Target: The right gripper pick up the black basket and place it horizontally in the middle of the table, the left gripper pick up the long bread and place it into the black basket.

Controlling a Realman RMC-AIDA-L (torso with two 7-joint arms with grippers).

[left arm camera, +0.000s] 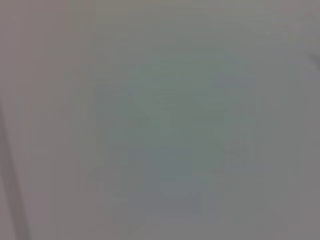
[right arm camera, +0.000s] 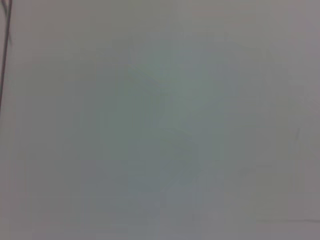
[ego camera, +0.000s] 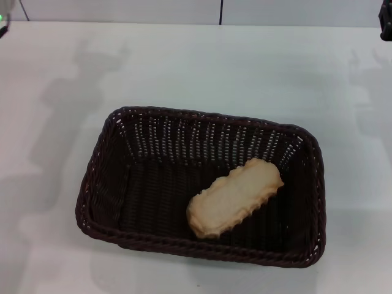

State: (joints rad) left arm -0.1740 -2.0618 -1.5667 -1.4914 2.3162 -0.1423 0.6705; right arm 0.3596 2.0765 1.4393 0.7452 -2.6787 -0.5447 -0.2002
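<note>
Well clear of the right gripper [ego camera: 386,27], fingers unreadable, the long bread [ego camera: 235,197] lies inside the black basket [ego camera: 107,177] mid-worktop [ego camera: 196,67]; I'd simply keep both arms withdrawn.

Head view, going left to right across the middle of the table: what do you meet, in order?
Bare white table → left wall of the black basket → long bread lying inside it → basket's right wall → bare table again.
</note>
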